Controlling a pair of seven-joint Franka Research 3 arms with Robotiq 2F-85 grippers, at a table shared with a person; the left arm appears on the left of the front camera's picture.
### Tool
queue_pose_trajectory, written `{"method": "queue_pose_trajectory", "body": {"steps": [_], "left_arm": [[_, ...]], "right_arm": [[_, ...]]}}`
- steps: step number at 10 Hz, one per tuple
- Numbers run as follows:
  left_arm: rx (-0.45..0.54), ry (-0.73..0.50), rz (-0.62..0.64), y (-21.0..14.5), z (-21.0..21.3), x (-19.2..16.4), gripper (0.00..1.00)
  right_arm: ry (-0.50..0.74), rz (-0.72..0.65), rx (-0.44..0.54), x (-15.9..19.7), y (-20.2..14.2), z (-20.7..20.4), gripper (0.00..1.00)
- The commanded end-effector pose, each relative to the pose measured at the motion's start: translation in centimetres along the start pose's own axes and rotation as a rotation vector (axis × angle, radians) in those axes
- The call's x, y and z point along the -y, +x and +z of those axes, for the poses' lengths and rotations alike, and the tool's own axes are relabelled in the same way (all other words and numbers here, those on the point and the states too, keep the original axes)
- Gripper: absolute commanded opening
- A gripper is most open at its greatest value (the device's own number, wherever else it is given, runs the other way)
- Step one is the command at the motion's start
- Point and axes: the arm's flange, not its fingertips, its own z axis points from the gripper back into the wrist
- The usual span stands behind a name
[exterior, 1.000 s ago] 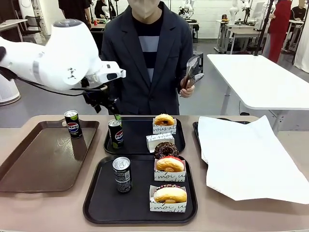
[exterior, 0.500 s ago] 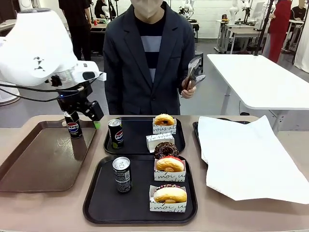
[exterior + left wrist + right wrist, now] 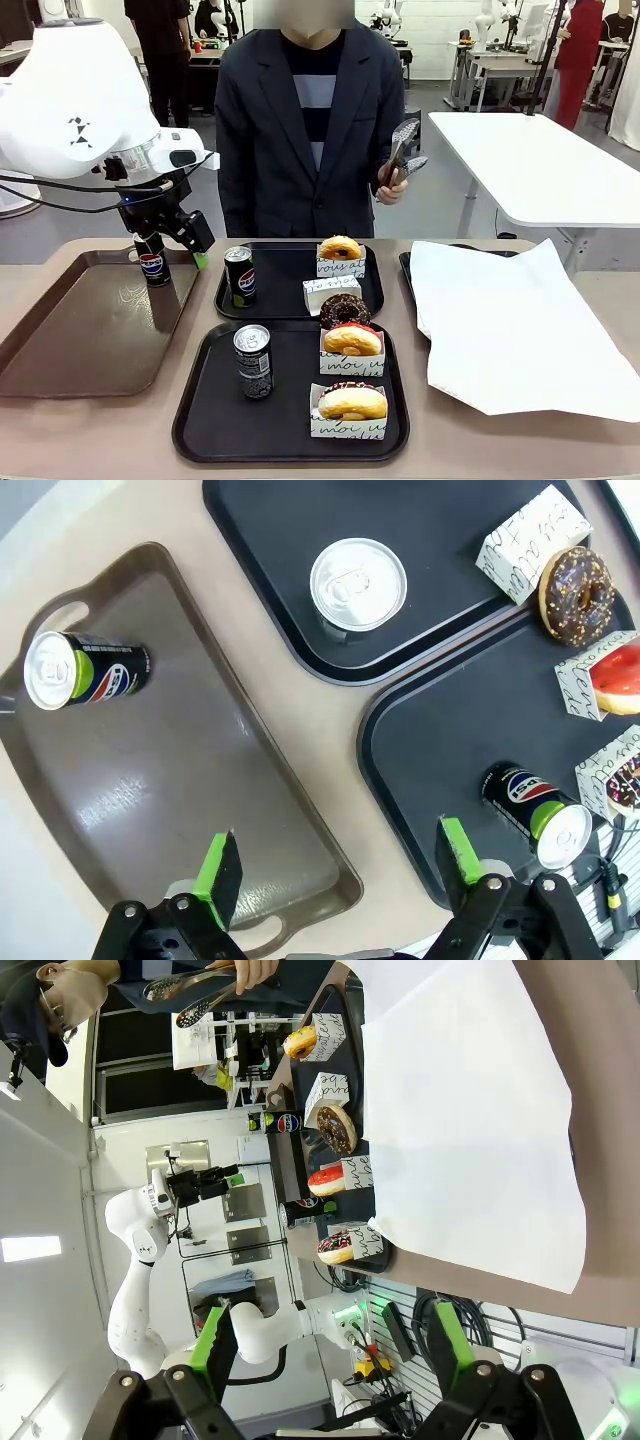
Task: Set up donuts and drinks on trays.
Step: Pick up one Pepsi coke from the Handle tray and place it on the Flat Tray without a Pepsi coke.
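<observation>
My left gripper (image 3: 172, 250) hangs open and empty over the right edge of the brown tray (image 3: 90, 320), toward its near end, well away from the Pepsi can (image 3: 152, 265) standing on it. From the left wrist its green pads (image 3: 218, 865) stand wide apart, one above the brown tray (image 3: 200, 770), the other above the near black tray. The far black tray (image 3: 285, 270) holds a Pepsi can (image 3: 239, 275), a golden donut (image 3: 340, 247) and a white sleeve (image 3: 332, 293). The near black tray (image 3: 215, 400) holds a can (image 3: 252, 360), a chocolate donut (image 3: 344, 310), a red-iced donut (image 3: 352, 342) and a sprinkled donut (image 3: 352, 402). My right gripper (image 3: 333, 1345) is open and empty.
A person stands at the far side holding metal tongs (image 3: 400, 150). A large white paper sheet (image 3: 510, 320) covers the right of the table and another black tray, whose corner (image 3: 405, 262) shows.
My left arm has swung left, from above the far black tray's can to the brown tray's right edge, toward its near end, and has held there for the last half second. Cans and donuts have stayed put.
</observation>
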Motion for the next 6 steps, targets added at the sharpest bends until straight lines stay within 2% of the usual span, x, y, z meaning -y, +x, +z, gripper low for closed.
{"method": "queue_pose_trajectory", "body": {"steps": [1, 3, 5, 6], "left_arm": [[0.013, 0.011, 0.006, 0.4, 0.0, 0.1, 1.00], [0.000, 0.000, 0.000, 0.0, 0.0, 0.0, 1.00], [0.019, -0.277, 0.336, -0.4, 4.7, -8.1, 1.00], [-0.041, -0.413, 0.482, -2.0, 5.1, -12.4, 1.00]], "right_arm": [[0.032, 0.018, 0.015, 0.0, 0.1, -0.2, 1.00], [0.032, 0.018, 0.015, 0.0, 0.1, -0.2, 1.00], [0.032, 0.018, 0.015, 0.0, 0.1, -0.2, 1.00], [0.032, 0.018, 0.015, 0.0, 0.1, -0.2, 1.00]]}}
